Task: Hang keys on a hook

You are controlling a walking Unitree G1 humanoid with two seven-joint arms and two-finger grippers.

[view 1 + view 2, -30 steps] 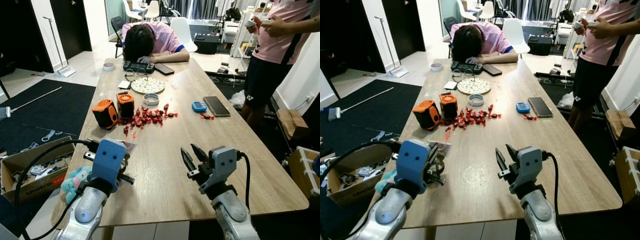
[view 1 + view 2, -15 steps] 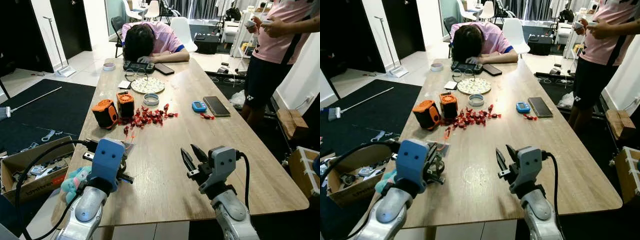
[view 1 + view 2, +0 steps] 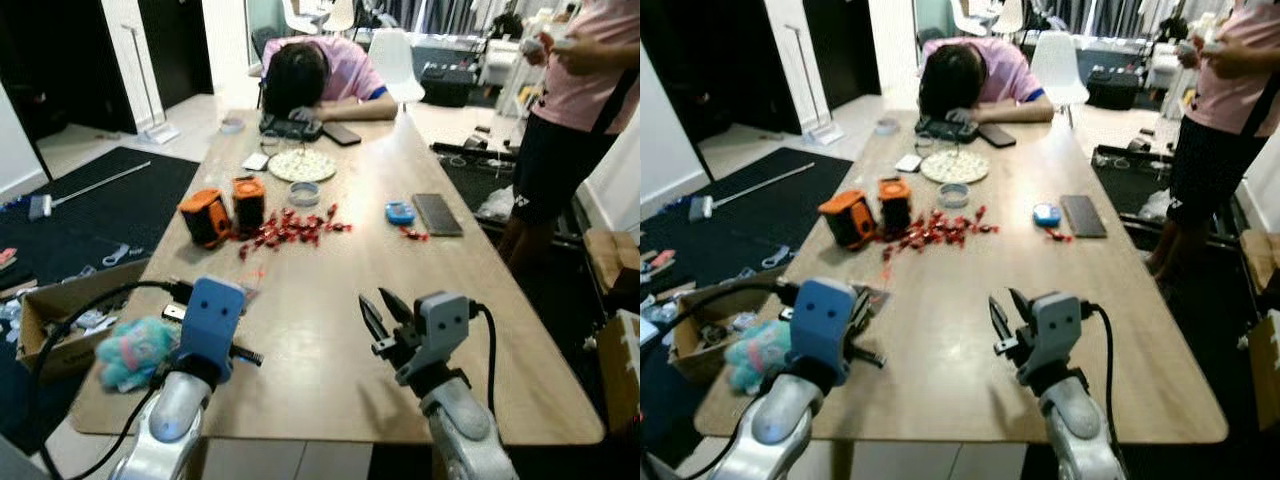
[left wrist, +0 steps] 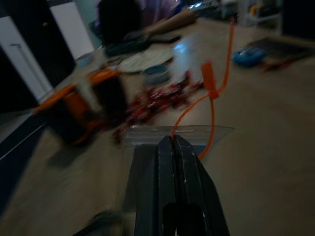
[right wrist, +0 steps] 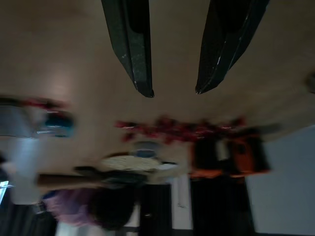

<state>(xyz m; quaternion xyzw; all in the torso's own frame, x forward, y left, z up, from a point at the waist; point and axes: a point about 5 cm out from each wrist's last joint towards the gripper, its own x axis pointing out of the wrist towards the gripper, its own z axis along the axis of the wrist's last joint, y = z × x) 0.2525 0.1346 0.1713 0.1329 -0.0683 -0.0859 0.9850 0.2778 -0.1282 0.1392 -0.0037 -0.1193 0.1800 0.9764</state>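
left tool (image 4: 172, 142) pinching 1 clear tag (image 4: 177, 134) — right tool (image 5: 174, 92) spread, 2 orange boxes (image 3: 207, 216).

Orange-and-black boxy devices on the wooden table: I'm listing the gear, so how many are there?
2. One orange-and-black boxy device lies nearer the table's left edge; the other stands just right of it, beside the red scatter.

— Where's the free room?
— Bare table (image 3: 330, 330) ahead of the right gripper (image 3: 378, 316).
— What blocks?
— Far left: red pieces (image 3: 290, 227), two orange devices (image 3: 222, 208).
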